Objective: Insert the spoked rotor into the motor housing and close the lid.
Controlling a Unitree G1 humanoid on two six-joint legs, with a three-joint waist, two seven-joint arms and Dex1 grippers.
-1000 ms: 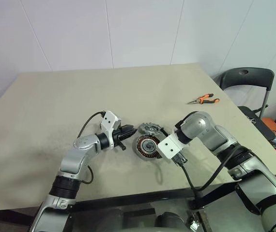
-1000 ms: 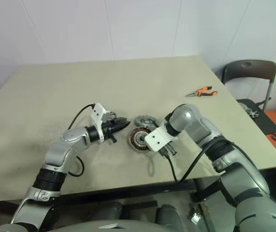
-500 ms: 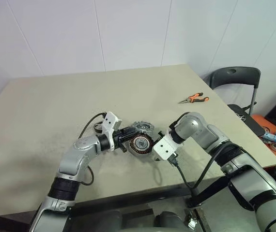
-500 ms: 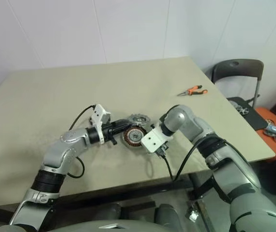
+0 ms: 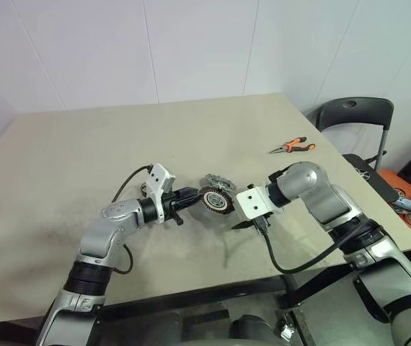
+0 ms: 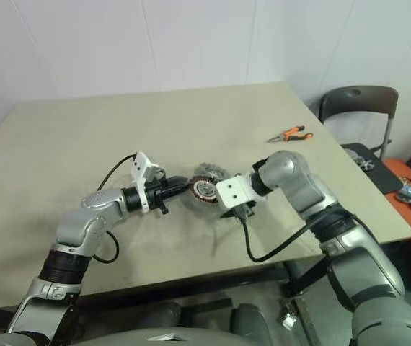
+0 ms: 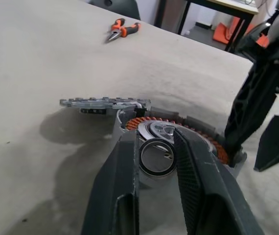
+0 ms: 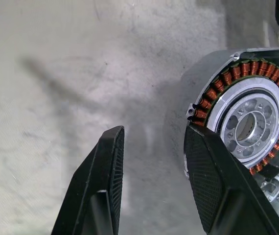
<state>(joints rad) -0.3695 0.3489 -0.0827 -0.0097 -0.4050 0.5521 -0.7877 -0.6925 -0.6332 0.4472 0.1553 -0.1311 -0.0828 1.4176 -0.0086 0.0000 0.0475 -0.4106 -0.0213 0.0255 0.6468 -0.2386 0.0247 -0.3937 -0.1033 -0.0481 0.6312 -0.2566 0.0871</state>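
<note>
Left claw (image 7: pixel 156 134) drawn in to a narrow gap and clamped on the left-hand rim of the motor housing (image 5: pixel 215 200), near the middle of the worktop (image 5: pixel 83 144). Both fingers (image 7: pixel 125 166) reaching over the housing's edge from the left, arm stretched low across the surface. Housing tipped up on edge, not flat, open face turned toward the right and somewhat upward. Ring of copper windings (image 8: pixel 213 93) and silver hub (image 8: pixel 249 122) bare inside it. Hard to tell whether the lower edge touches the worktop; dark shadow on the surface beneath and beside it.

Right claw (image 8: pixel 154 132) just right of the housing, angled downward and toward the left. Fingers parted by a moderate gap, holding nothing, bare worktop between them. One finger (image 8: pixel 203 181) close beside the housing's outer wall; contact impossible to judge.

Lid (image 5: pixel 218 181) held up off the worktop just beyond the housing, on its far side, notched edge showing. Clear of both claws.

Orange-handled pliers (image 5: pixel 293 147) well apart, far right on the worktop, close to its right edge. Black chair (image 5: pixel 353 115) beyond that edge, off the worktop.
</note>
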